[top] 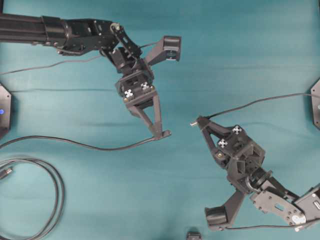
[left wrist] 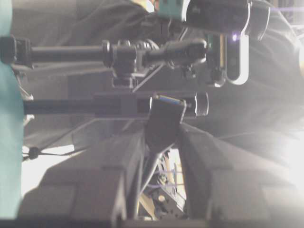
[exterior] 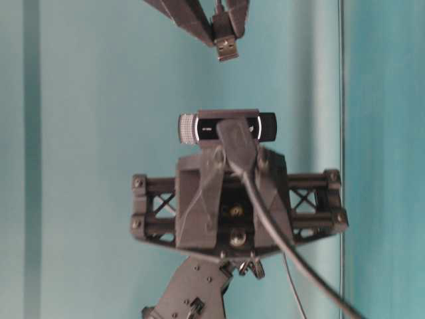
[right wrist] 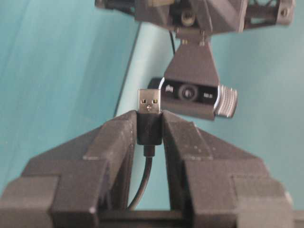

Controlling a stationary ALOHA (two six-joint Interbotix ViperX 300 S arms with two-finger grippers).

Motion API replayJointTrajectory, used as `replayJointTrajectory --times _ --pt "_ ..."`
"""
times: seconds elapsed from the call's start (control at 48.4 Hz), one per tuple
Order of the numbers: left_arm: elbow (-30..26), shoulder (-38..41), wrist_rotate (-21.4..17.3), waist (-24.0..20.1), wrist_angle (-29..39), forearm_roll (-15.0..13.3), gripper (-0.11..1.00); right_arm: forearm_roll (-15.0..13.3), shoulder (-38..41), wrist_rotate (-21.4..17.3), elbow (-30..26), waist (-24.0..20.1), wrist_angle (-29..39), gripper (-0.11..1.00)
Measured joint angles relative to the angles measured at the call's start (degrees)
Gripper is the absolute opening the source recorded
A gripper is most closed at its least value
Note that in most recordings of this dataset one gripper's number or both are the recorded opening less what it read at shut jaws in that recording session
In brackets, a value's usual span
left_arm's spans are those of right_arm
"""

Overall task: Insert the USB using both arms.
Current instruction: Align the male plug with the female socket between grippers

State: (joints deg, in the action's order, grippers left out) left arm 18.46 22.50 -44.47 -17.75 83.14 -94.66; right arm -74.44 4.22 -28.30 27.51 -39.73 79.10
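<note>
Both halves are already held above the table: the USB (right wrist: 149, 107) is clamped in the right tool (right wrist: 150, 124), its socket (top: 164, 134) is pinched in the left tool (top: 156, 131), well apart, so alignment and insertion remain.

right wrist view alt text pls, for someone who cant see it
The right hand pinches a USB plug between its dark fingers, silvery tip pointing up and its cable trailing back. Beyond it, over teal cloth, hangs the other arm's wrist camera.
</note>
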Motion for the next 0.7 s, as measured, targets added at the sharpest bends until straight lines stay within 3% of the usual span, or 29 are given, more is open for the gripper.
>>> replayJointTrajectory --times 0.352,0.703 --pt "-1.05 1.32 0.7 -1.41 0.09 0.0 0.23 -0.62 0.18 0.09 -0.18 0.0 0.0 0.2" --pt "-2.9 2.29 0.88 -0.09 0.7 0.0 0.23 -3.52 1.05 0.35 -0.18 0.26 -0.53 0.2"
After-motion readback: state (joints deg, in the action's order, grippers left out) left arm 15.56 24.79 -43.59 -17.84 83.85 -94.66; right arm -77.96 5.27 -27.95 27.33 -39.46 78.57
